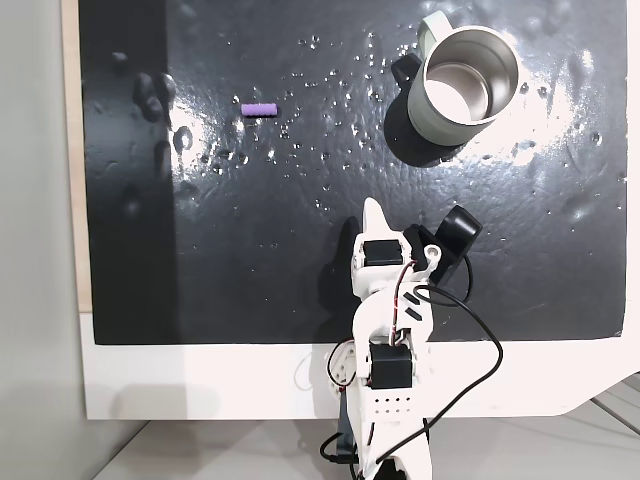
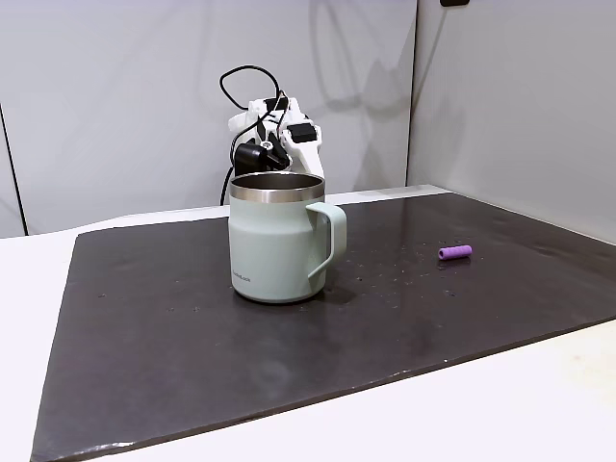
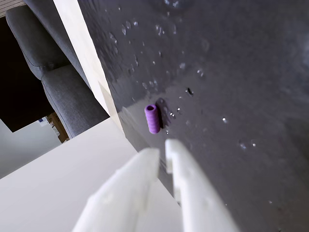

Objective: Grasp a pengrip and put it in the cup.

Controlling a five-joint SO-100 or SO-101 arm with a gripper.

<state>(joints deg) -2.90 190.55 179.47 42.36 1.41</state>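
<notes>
While small print on the cup [image 2: 274, 245] stays unreadable, the pengrip [image 1: 259, 109] lies apart.

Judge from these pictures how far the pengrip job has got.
Nothing looks done yet: the pengrip lies on the dark mat, apart from the cup. In hand: the gripper, jaws nearly shut and holding nothing, points toward the pengrip in the wrist view. Left: grasping it, carrying it over and dropping it in the cup.
</notes>
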